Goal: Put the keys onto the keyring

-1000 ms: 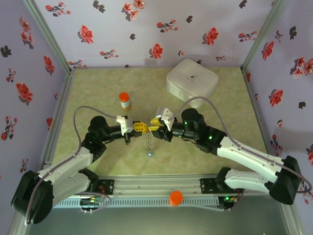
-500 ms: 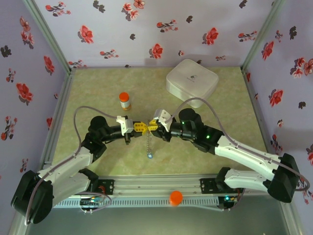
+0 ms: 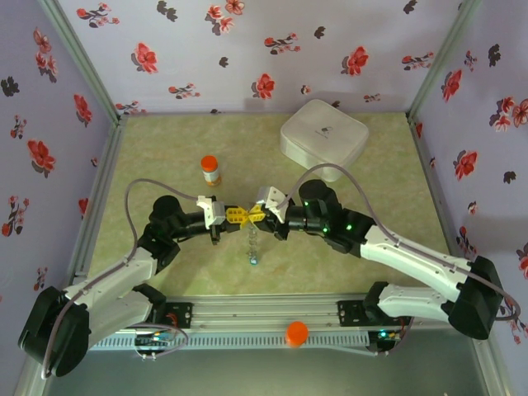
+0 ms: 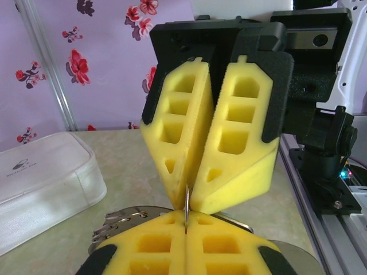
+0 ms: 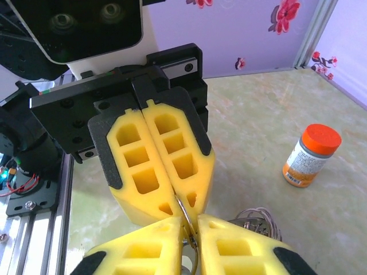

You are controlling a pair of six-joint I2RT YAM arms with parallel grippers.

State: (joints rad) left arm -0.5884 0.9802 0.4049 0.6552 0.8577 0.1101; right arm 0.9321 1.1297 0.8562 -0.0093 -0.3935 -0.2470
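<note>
mid-task, i judge: left gripper and right gripper meet at frame centre, the right still closing, the left clamped on the keyring, a blue key at its lower end, threading apparently unfinished.

Three walls stand around the table. They are light purple, with red and dark flowers on them. Grey metal posts run up the two back corners. The table top is pale green and yellow, a bit like stone. A metal rail runs along its near edge. The light is soft and even.
</note>
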